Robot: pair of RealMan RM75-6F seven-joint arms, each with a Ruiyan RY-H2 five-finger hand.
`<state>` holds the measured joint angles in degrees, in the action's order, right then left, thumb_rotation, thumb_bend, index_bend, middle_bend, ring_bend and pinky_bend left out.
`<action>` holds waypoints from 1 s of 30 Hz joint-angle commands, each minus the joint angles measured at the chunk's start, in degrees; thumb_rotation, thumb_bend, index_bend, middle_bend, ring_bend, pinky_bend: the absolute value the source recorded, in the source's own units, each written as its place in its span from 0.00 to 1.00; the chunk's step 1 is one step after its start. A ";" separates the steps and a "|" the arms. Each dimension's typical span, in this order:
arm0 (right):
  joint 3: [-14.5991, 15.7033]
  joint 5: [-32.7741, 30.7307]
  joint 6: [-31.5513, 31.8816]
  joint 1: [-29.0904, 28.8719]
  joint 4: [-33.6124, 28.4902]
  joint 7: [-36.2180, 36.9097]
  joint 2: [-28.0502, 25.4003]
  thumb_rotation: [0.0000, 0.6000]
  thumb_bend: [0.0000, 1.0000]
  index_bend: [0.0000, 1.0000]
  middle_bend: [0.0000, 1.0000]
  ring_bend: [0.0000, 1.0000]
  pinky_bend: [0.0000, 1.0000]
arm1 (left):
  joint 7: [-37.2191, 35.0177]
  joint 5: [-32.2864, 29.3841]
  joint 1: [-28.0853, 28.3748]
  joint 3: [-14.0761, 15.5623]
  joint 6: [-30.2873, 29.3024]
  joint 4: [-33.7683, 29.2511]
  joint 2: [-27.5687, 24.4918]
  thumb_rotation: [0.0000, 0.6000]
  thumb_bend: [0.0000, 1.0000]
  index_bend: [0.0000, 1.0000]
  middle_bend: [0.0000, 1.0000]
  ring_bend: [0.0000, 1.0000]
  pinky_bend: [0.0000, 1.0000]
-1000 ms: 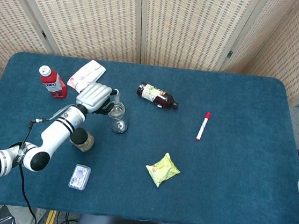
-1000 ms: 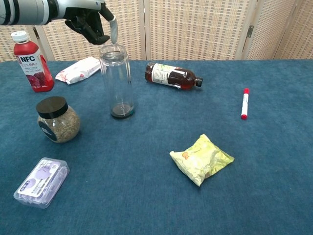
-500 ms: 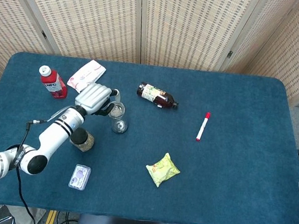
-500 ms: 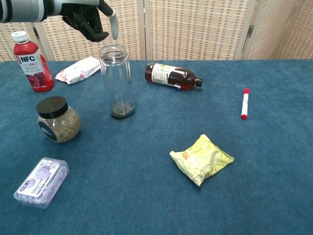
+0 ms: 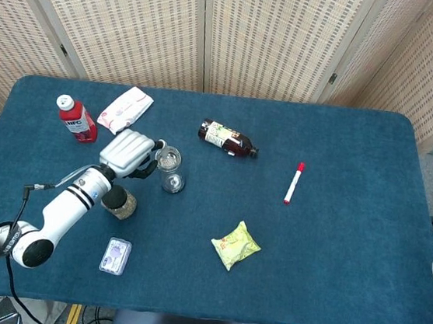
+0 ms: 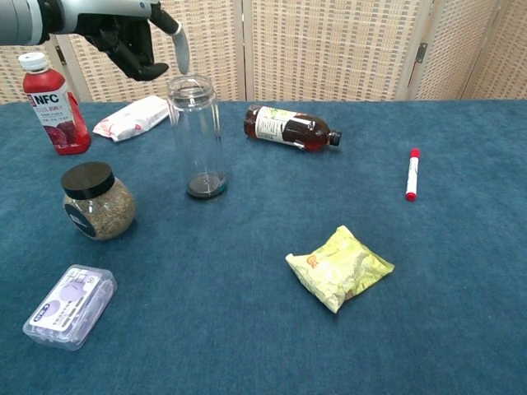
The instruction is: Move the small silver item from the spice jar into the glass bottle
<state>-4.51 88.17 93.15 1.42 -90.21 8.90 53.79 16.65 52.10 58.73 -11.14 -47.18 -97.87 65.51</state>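
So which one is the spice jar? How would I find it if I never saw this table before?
Start at the left side of the blue table and find the tall red juice bottle near the back. Closer to the front edge stands the spice jar, short and round. Its black lid and brownish-green filling set it apart from the tall empty glass bottle beside it.

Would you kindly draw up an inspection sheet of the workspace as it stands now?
Surface: blue table, felt-like covering.
Job's things: glass bottle upright, open; spice jar upright, black lid on.
Clutter: red juice bottle, white packet, brown bottle lying down, red marker, yellow packet, clear case.
Hands: left hand empty, a grey fingertip just above the bottle's mouth; right hand not in view.
Cables: thin cable along the left forearm.
Surroundings: wicker screens behind.
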 commanded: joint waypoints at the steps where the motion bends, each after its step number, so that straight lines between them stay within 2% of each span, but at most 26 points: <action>1: 0.00 -0.03 0.08 0.07 -0.03 -0.03 -0.02 1.00 0.37 0.16 0.22 0.10 0.21 | 1.00 -0.08 0.02 0.47 -0.17 -0.82 -0.31 1.00 0.55 0.32 1.00 0.98 1.00; 11: 0.04 0.10 0.14 0.10 -0.07 -0.14 0.05 1.00 0.37 0.16 0.22 0.10 0.21 | 3.17 -0.51 -0.17 1.40 -0.56 -2.70 -1.00 1.00 0.55 0.32 1.00 0.99 1.00; 30: 0.11 -0.01 0.42 0.46 -0.10 -0.14 0.00 1.00 0.37 0.16 0.22 0.10 0.21 | 4.84 -1.67 0.53 2.12 0.22 -1.60 0.70 1.00 0.55 0.32 1.00 0.99 1.00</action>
<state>-4.39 88.16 93.56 1.88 -90.32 8.75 53.79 21.45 50.48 59.23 -9.06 -47.01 -99.50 66.17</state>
